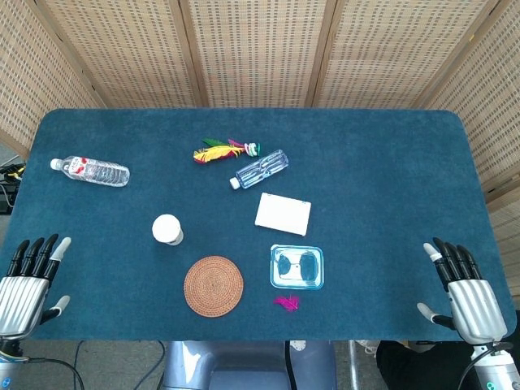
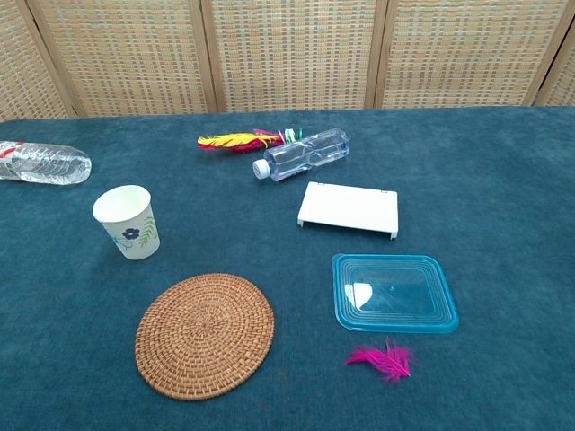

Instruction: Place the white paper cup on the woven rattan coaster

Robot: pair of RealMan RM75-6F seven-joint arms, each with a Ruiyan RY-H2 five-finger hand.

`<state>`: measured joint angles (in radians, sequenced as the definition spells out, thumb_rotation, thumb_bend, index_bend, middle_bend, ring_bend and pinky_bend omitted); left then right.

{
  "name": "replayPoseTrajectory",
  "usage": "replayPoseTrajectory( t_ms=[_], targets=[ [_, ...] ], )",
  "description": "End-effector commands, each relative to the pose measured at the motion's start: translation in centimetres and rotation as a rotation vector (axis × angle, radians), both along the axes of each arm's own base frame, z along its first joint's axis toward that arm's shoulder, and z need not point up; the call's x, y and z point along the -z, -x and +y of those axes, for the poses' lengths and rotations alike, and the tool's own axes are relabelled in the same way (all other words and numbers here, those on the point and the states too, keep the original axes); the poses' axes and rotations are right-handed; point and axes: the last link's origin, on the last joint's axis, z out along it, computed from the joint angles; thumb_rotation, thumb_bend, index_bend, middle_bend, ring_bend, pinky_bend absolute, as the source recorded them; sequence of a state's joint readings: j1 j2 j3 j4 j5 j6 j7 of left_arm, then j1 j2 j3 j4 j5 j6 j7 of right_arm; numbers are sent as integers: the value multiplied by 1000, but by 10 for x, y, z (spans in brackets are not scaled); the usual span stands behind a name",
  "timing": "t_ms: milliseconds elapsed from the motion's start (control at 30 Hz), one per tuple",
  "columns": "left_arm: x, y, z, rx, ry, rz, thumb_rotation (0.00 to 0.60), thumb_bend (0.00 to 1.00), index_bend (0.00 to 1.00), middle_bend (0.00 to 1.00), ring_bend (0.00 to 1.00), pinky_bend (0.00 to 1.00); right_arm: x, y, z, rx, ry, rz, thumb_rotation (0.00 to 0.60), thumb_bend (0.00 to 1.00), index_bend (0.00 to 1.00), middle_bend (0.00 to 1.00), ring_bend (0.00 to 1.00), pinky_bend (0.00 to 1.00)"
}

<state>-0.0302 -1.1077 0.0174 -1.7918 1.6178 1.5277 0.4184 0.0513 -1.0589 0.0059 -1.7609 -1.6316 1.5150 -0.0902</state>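
Note:
A white paper cup (image 1: 167,229) (image 2: 128,223) with a small flower print stands upright on the blue table, left of centre. The round woven rattan coaster (image 1: 214,285) (image 2: 205,334) lies flat just in front of it, slightly to the right, a short gap between them. My left hand (image 1: 26,284) hovers at the table's front left corner, fingers spread and holding nothing. At the front right corner my right hand (image 1: 465,294) is likewise spread and empty. Neither hand shows in the chest view.
A clear blue lid (image 1: 296,266) and a pink feather (image 1: 286,303) lie right of the coaster. Behind them are a white flat box (image 1: 283,214), a clear bottle (image 1: 260,169), coloured feathers (image 1: 219,151), and another bottle (image 1: 89,171) at far left.

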Motion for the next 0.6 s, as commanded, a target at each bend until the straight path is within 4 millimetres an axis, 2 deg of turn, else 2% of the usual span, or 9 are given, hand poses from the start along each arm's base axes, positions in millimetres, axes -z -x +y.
replayPoseTrajectory(
  t_ms=[33,300,600],
  targets=[
    [1,-1,0,3,3,-2,600,202,0,0,0,0,0,0,0,0,1,0,600,117,44,0,0,0],
    [1,-10,14,47,33,7,600,202,0,0,0,0,-1,1,0,7,5,0,600,117,44,0,0,0],
    [6,-39,51,142,159,-1,600,202,0,0,0,0,-1,1,0,10,7,2,600,117,44,0,0,0]
  ],
)
